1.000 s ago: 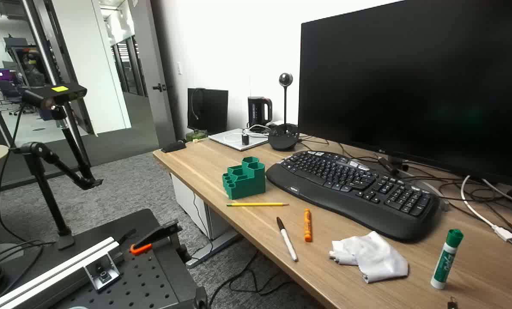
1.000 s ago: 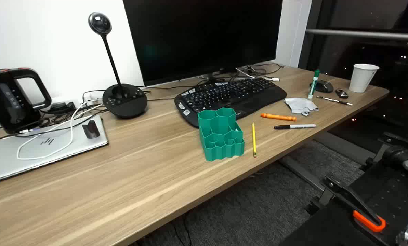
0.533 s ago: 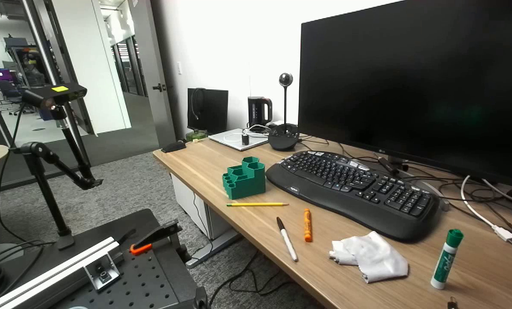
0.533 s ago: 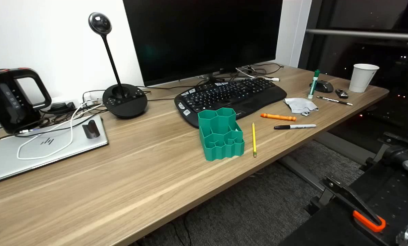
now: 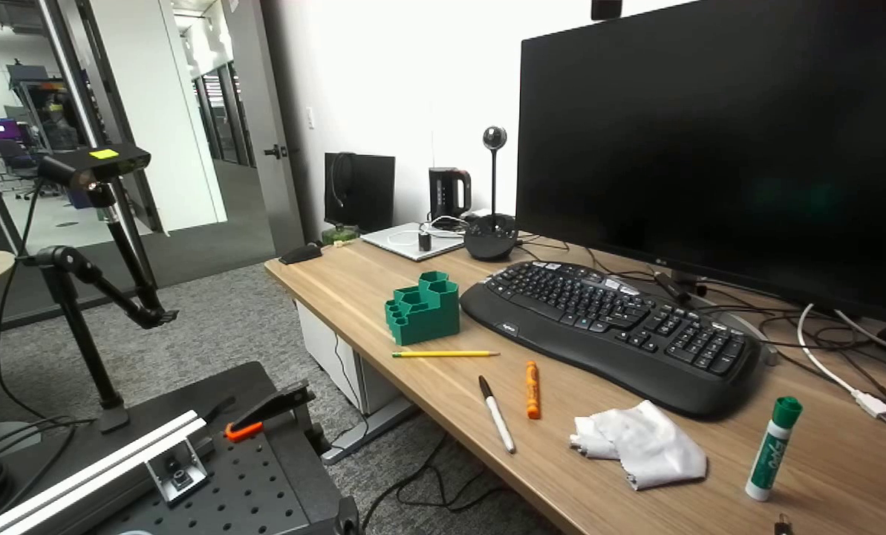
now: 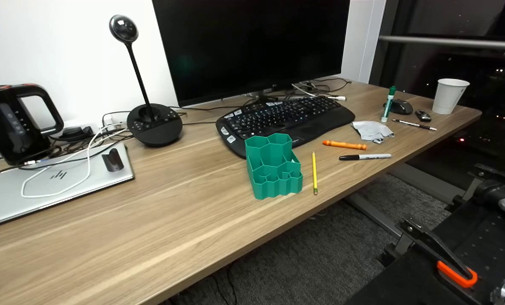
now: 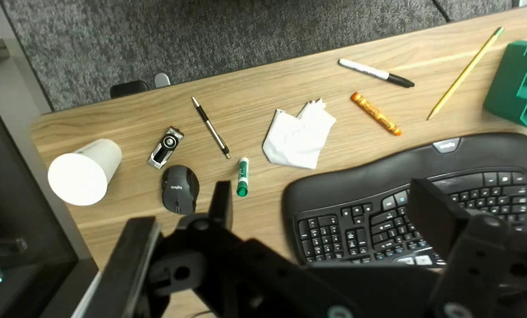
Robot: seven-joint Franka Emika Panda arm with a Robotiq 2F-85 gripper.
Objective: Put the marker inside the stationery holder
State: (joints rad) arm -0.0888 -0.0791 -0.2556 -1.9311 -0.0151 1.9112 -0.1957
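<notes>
The green and white marker [image 5: 774,449] stands upright, cap up, on the desk in both exterior views [image 6: 388,104]. In the wrist view the marker [image 7: 242,176] is seen from above, just beyond the left finger [image 7: 221,201]. My gripper [image 7: 323,192] is open and empty, high above the keyboard. The green stationery holder [image 5: 424,319] with stepped hexagonal compartments stands near the desk's front edge, also in an exterior view [image 6: 273,169]. It is cut off at the right edge of the wrist view [image 7: 510,84]. A dark tip [image 5: 606,9], apparently my gripper's, shows above the monitor.
The keyboard [image 7: 347,194], crumpled white cloth [image 7: 298,134], mouse [image 7: 179,190] and metallic pen [image 7: 211,128] lie around the marker. A white cup [image 6: 449,96] stands near the far end. A yellow pencil [image 6: 314,173], orange crayon [image 6: 344,145] and white pen [image 6: 365,157] lie near the holder. The monitor [image 5: 710,148] stands behind.
A dark tip, apparently of my gripper, has come into an exterior view at the top edge above the monitor. The marker, holder and other desk items have not moved.
</notes>
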